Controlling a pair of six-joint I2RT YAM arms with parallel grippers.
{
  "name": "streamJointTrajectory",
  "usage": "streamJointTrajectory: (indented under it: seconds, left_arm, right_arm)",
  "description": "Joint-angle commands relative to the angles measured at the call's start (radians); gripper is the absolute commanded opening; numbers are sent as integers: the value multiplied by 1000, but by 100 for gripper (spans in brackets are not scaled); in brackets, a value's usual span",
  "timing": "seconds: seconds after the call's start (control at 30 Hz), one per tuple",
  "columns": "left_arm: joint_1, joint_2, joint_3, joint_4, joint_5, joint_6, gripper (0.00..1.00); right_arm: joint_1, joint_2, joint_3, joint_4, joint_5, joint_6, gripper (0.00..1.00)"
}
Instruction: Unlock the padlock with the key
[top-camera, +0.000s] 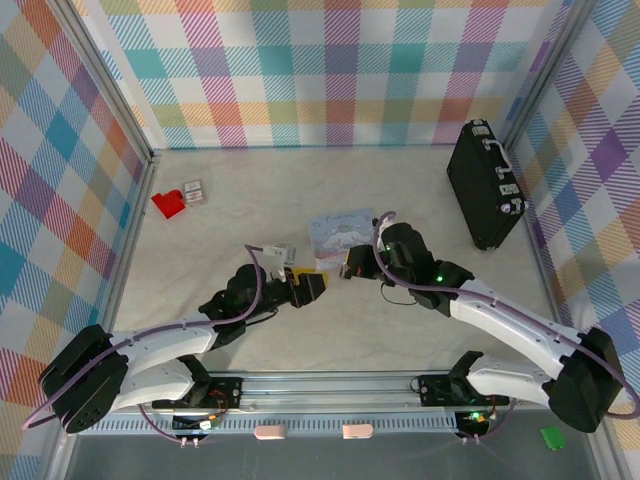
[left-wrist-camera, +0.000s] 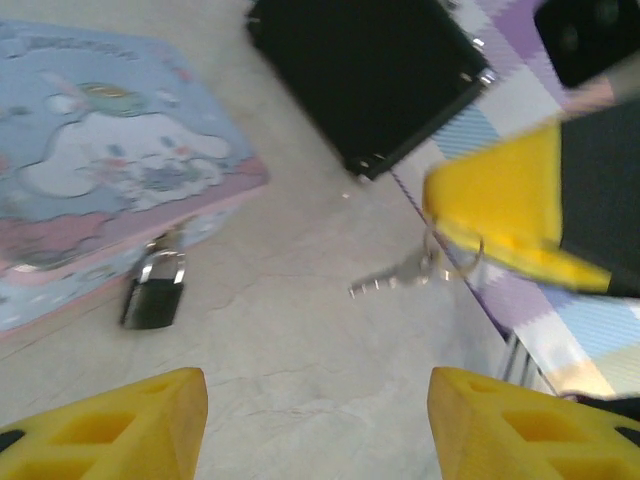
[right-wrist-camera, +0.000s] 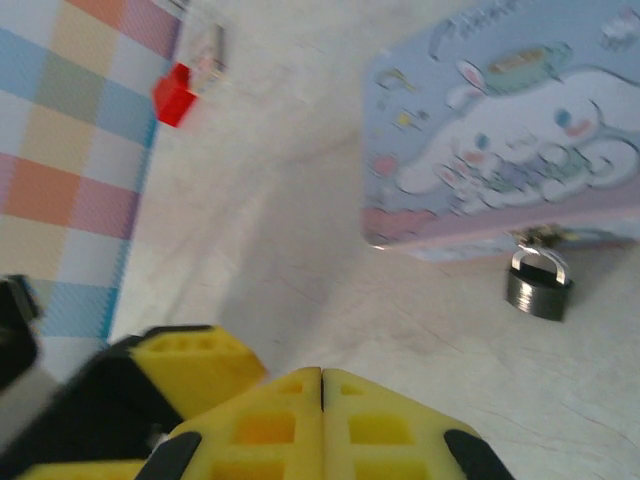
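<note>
ok so, nearest first: my left fingers (top-camera: 310, 283) are spread apart with nothing between them, hovering over the pale marbled counter (left-wrist-camera: 300, 340). My right fingers (right-wrist-camera: 322, 400) are clenched tight, the yellow pads flat against each other. From the left wrist view a small silver key on a thin wire ring (left-wrist-camera: 390, 279) hangs off their tip. The ring is pinched and the key pokes sideways toward the tin. Both sets of fingers sit just beside each other, tips facing, around the middle of the counter.

Just past them is the small dark padlock with a silver shackle (right-wrist-camera: 538, 285). It hangs from the clasp on the front wall of the pastel blue-and-pink cartoon tin (right-wrist-camera: 500, 140), and its body is down on the counter as far as I can tell. The shackle looks closed. Key and padlock are apart, not touching.

Further out on the left, a red plastic piece (top-camera: 168, 203) sits near the plaid wall (top-camera: 340, 70). There's a small pale card-like thing (top-camera: 194, 192) right beside it, too small to make out. Far right, a black briefcase (top-camera: 487, 185) stands upright near the wall.
</note>
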Motion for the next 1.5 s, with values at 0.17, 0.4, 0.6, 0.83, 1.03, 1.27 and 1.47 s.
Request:
streamJointTrajectory:
  seconds: [0.17, 0.4, 0.6, 0.83, 1.03, 1.27, 1.47]
  left_arm:
    - [1, 37, 71, 77, 161, 193, 55]
    - [-44, 14, 39, 152, 90, 460, 49]
    - [-58, 17, 78, 102, 73, 606, 43]
    - [-58, 58, 106, 122, 91, 623, 34]
    - [-58, 80, 110, 131, 105, 623, 21]
    - [-58, 71, 114, 105, 119, 631, 6]
    - [-58, 55, 122, 44, 125, 664, 0]
  right_arm:
    - [-1, -60, 69, -34, -58, -34, 0]
    - [0, -53, 88, -5, -174, -13, 0]
    - [2, -54, 82, 15, -222, 5, 0]
    - [4, -59, 73, 14, -229, 11, 0]
    - [4, -61, 70, 19, -226, 17, 0]
    - [4, -50, 67, 18, -214, 22, 0]
    - [2, -55, 62, -18, -159, 25, 0]
